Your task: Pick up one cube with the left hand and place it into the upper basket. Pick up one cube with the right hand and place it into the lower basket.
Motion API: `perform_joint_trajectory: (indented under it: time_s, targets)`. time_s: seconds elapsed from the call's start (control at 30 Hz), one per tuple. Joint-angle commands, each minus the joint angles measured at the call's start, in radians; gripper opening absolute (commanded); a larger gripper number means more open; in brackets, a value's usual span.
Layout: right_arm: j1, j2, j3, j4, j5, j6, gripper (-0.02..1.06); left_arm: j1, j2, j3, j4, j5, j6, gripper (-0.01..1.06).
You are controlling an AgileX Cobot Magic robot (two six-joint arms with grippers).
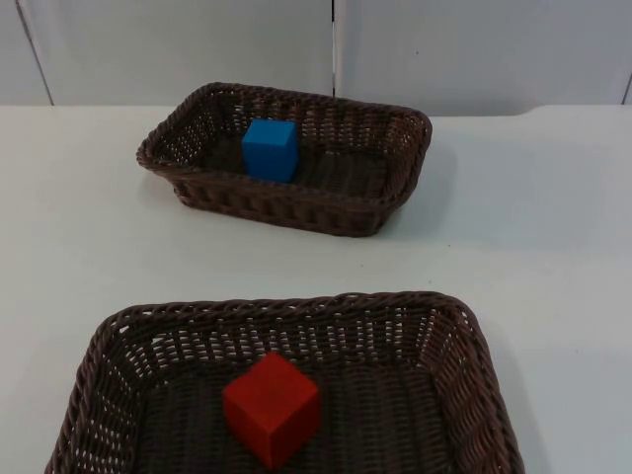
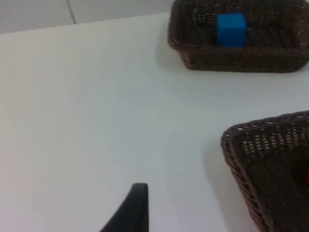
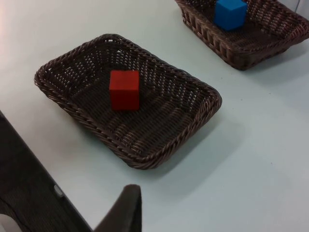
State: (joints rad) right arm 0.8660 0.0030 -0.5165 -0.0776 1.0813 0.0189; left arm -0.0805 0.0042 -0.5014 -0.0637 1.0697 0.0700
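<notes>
A blue cube (image 1: 271,149) sits upright on the floor of the upper basket (image 1: 395,188), toward that basket's left half and close to its rear wall. A red cube (image 1: 272,408) rests inside the lower basket (image 1: 474,365), near the middle of its woven floor, turned so that one corner faces the front. Both baskets are dark brown wicker with raised rims, and both stand on the white worktop (image 1: 533,247), well apart from each other, the upper one nearer the grey partition wall (image 1: 178,49).

The left wrist view looks across bare worktop toward the upper basket (image 2: 241,53) with the blue cube (image 2: 231,30) in it, and takes in one corner of the lower basket (image 2: 270,159); a black fingertip of the left tool (image 2: 133,210) hangs above the surface, away from both baskets. The right wrist view looks down on the lower basket (image 3: 193,116) and its red cube (image 3: 124,90), with the upper basket (image 3: 251,50) and blue cube (image 3: 230,13) beyond; the right tool (image 3: 123,210) hangs over the worktop just outside the lower basket's rim. Whether either tool is spread or pressed together cannot be told.
</notes>
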Motion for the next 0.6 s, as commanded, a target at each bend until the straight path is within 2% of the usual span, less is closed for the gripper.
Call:
perform_joint_trajectory:
  time_s: [0.0, 0.57]
  targets:
    - [0.005, -0.003, 0.002, 0.001, -0.004, -0.008, 1.05, 0.021, -0.004, 0.003, 0.001, 0.002, -0.004, 1.05]
    - [0.005, -0.003, 0.002, 0.001, -0.004, -0.008, 1.05, 0.036, -0.004, 0.003, 0.001, 0.002, -0.004, 1.05]
